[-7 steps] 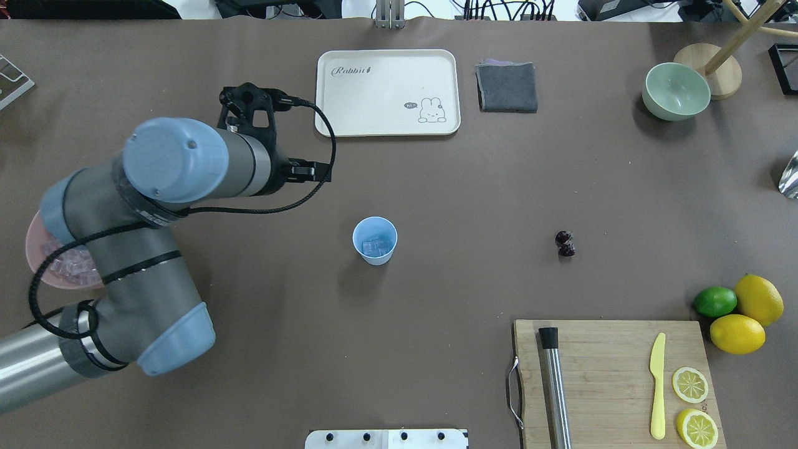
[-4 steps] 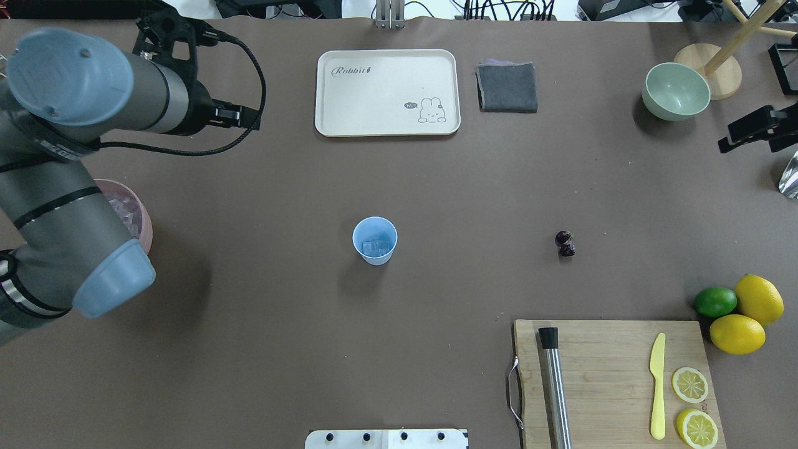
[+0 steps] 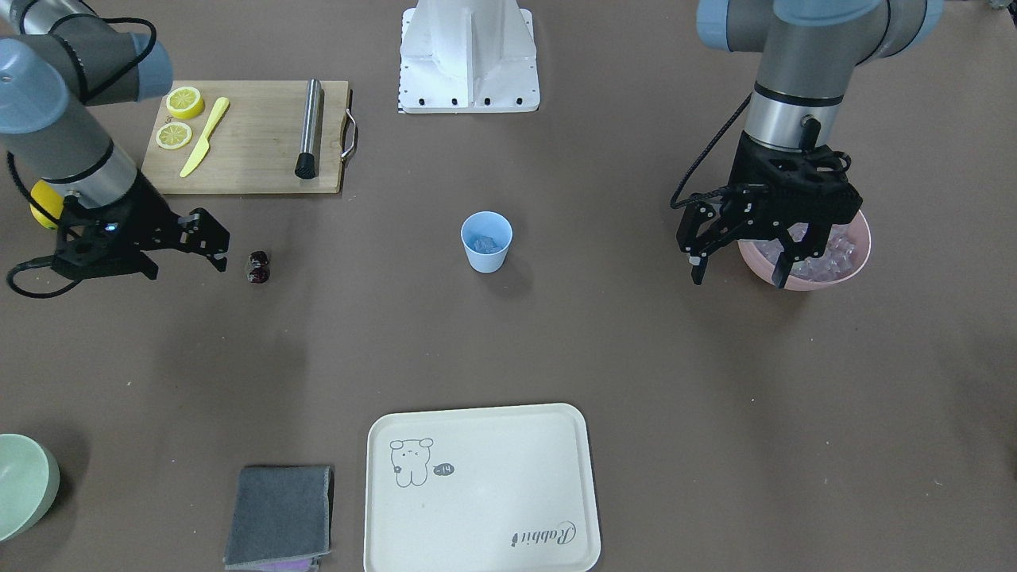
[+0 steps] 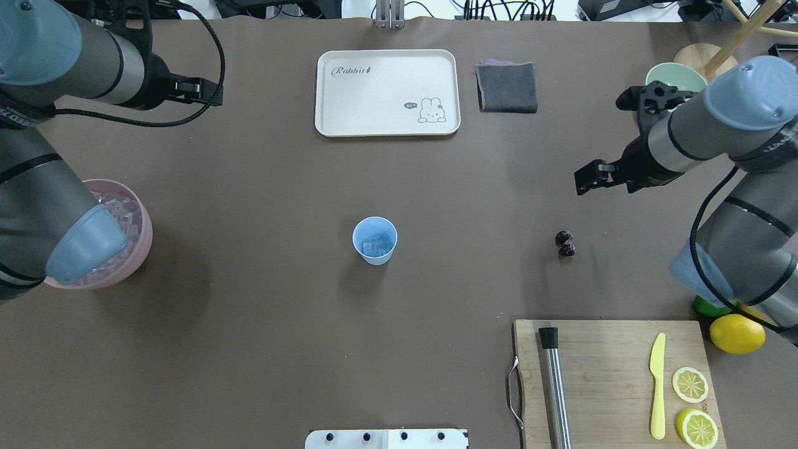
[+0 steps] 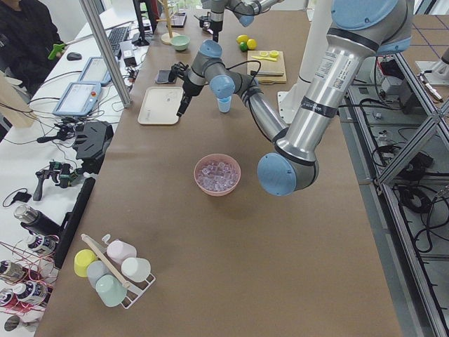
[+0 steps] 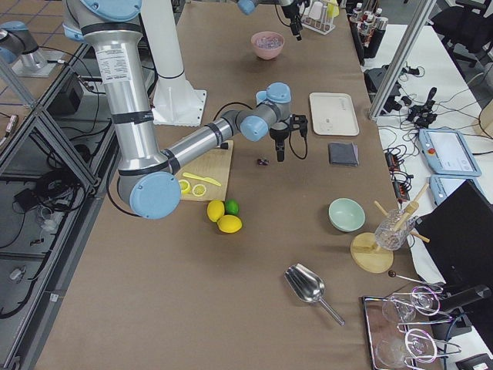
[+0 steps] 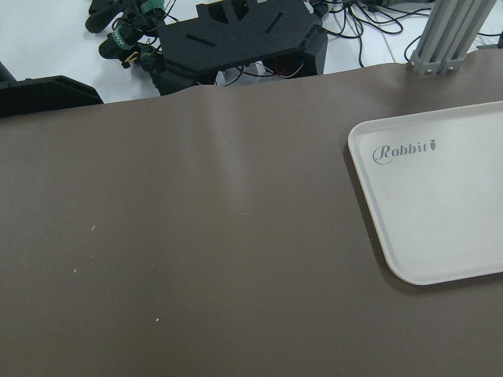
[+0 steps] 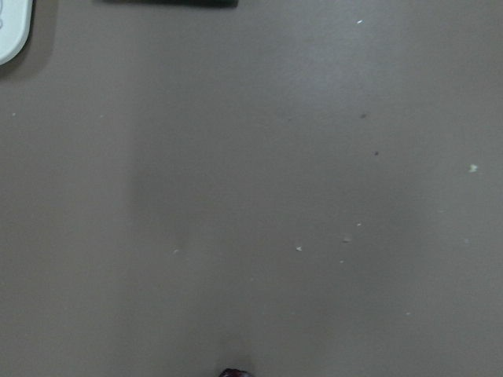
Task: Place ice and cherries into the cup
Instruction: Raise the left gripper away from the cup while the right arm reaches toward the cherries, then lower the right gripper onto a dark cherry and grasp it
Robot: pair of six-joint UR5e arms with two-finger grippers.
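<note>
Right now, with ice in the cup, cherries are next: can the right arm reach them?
Probably yes: the open right gripper hovers close beside the cherries, with nothing between them.

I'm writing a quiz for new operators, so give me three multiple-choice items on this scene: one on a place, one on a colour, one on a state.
1. Where do the cherries lie? A on a plate; B on the bare table; C in a jar.
2. What colour is the bowl full of ice? A pink; B yellow; C black.
3. What does the cup hold? A nothing; B a spoon; C ice only.
Key: 1 B, they sit on the brown surface, apart from the cup. 2 A, its rim is pink. 3 C, clear cubes show inside, no fruit.
</note>
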